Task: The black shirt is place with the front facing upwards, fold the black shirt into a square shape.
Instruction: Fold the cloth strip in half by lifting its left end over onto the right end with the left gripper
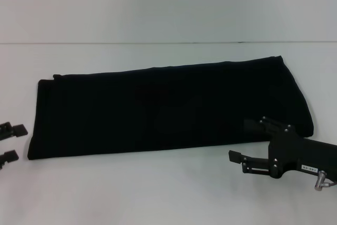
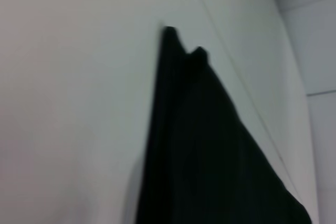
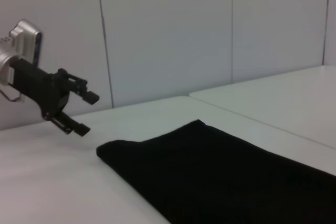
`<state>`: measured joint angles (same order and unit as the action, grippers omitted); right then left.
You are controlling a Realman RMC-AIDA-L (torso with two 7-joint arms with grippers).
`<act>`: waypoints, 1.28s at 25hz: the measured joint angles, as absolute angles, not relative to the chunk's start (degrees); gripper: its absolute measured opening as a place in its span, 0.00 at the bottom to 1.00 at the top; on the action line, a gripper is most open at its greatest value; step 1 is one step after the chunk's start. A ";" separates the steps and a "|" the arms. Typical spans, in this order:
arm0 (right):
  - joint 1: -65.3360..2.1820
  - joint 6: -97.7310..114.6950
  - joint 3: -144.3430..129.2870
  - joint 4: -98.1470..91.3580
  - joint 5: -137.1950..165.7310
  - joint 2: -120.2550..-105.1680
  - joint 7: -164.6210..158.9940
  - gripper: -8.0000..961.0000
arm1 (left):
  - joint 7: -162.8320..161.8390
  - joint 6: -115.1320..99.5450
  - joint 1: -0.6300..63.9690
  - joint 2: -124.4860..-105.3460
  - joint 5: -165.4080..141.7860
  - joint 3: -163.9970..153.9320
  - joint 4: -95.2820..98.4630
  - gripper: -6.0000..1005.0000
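Observation:
The black shirt [image 1: 168, 109] lies flat on the white table [image 1: 158, 193] as a long folded strip running left to right, with plain black cloth on top. My left gripper [image 1: 12, 143] hovers just off the strip's left end, open and holding nothing. It also shows in the right wrist view as the left gripper [image 3: 85, 113], raised above the table beyond the shirt [image 3: 220, 177]. My right gripper [image 1: 247, 138] is open at the strip's front right corner, one finger over the cloth edge. The left wrist view shows one narrow end of the shirt [image 2: 210, 150].
White wall panels [image 3: 168, 30] stand behind the table. A seam line [image 1: 158, 42] crosses the table behind the shirt. A second white table surface [image 3: 283, 98] adjoins beyond the cloth in the right wrist view.

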<state>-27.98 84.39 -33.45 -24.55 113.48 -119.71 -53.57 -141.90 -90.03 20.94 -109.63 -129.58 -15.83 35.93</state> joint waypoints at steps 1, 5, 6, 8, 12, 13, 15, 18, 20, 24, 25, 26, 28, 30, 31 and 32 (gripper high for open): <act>-28.03 84.00 -33.46 -24.37 113.52 -119.71 -53.55 0.98 | -142.42 -89.28 20.84 -109.74 -129.98 -15.83 35.70 0.84; -28.17 82.82 -33.77 -23.76 113.62 -119.71 -53.02 0.98 | -144.23 -86.49 20.95 -109.85 -130.65 -16.36 34.18 0.84; -28.17 82.81 -33.93 -23.71 113.63 -119.71 -52.87 0.98 | -144.60 -85.82 21.10 -109.85 -130.96 -16.49 33.76 0.84; -28.17 82.76 -34.16 -23.65 113.63 -119.71 -52.72 0.98 | -145.38 -84.46 21.58 -109.81 -131.95 -16.65 32.79 0.84; -28.16 82.66 -34.19 -23.58 113.65 -119.70 -52.70 0.98 | -146.22 -83.25 22.54 -109.57 -133.10 -16.63 31.45 0.84; -28.16 82.62 -34.19 -23.58 113.65 -119.71 -52.70 0.98 | -146.40 -82.98 22.71 -109.55 -133.28 -16.65 31.34 0.84; -28.15 82.58 -34.19 -23.56 113.65 -119.71 -52.69 0.98 | -146.75 -82.03 22.99 -109.53 -133.72 -16.69 30.98 0.84; -28.23 82.57 -34.19 -23.55 113.65 -119.70 -52.67 0.98 | -147.17 -81.00 23.28 -109.50 -133.86 -16.70 30.68 0.84; -28.32 82.57 -34.19 -23.55 113.65 -119.70 -52.66 0.98 | -147.49 -80.44 23.39 -109.53 -134.01 -16.70 30.67 0.84; -28.43 82.58 -34.19 -23.55 113.64 -119.71 -52.68 0.98 | -147.73 -79.73 23.75 -109.58 -134.57 -16.70 30.53 0.84; -28.45 82.58 -34.19 -23.55 113.65 -119.70 -52.72 0.98 | -147.77 -78.96 24.19 -109.68 -134.87 -16.70 29.91 0.84; -28.47 82.57 -34.19 -23.55 113.65 -119.70 -52.75 0.98 | -147.77 -78.71 24.34 -109.70 -134.89 -16.67 29.67 0.84; -28.51 82.58 -34.19 -23.45 113.65 -119.71 -52.73 0.98 | -147.77 -77.94 24.86 -109.71 -134.87 -16.64 28.87 0.84; -28.51 82.58 -34.19 -23.34 113.64 -119.70 -52.71 0.98 | -147.75 -77.35 25.52 -109.73 -134.92 -16.67 28.24 0.84; -28.51 82.58 -34.19 -23.27 113.64 -119.70 -52.71 0.98 | -147.72 -77.20 25.87 -109.75 -134.99 -16.71 28.08 0.84; -28.52 82.59 -34.19 -23.15 113.64 -119.70 -52.71 0.98 | -147.67 -77.12 26.34 -109.80 -135.05 -16.79 27.98 0.84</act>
<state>-28.52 82.59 -34.19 -23.15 113.64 -119.70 -52.72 -147.67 -77.12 26.34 -109.80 -135.05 -16.79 27.98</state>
